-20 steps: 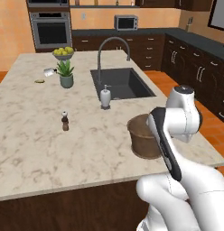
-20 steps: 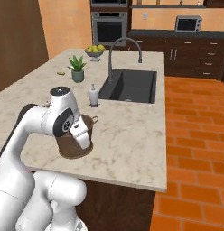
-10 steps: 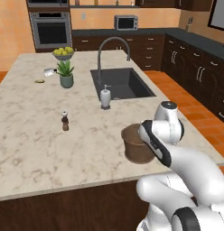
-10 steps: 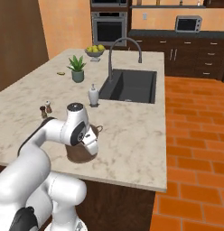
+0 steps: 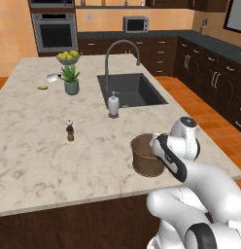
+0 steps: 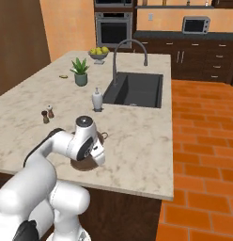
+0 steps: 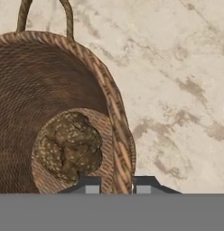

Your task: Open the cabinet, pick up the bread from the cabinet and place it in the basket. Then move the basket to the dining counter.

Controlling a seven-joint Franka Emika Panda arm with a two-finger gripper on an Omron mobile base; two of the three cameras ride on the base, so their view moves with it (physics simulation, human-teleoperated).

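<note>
Claw (image 7: 116, 186): I've got it clamped on the basket (image 7: 64, 103) rim, one finger each side.
Bread (image 7: 68, 145): inside, just ahead.
Counter (image 5: 35, 126): dining island underneath (good).
Tip: I'd release straight, no tipping.

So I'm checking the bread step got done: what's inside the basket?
In the hand view a brown seeded bread lies on the floor of the basket. The near wall hides part of the bottom. The gripper pinches the rim.

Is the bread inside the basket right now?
Yes: the hand view looks down into the woven basket, and the speckled brown bread lies on its bottom, with the gripper closed on the rim.
</note>
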